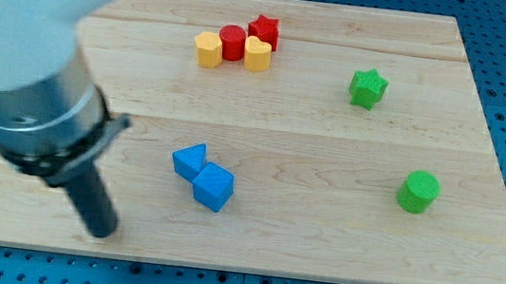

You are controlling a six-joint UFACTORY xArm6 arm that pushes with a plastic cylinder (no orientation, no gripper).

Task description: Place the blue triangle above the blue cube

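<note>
The blue triangle (190,161) lies on the wooden board, at the middle of its lower half. The blue cube (213,187) touches it on its lower right side. My tip (102,231) rests on the board near the view's bottom left, well to the left of and below both blue blocks, touching neither. The arm's big grey body fills the view's upper left corner and hides that part of the board.
At the view's top middle sits a tight cluster: a yellow hexagon (208,49), a red cylinder (233,42), a yellow heart (257,55) and a red star (265,31). A green star (367,87) and a green cylinder (417,191) lie at the right.
</note>
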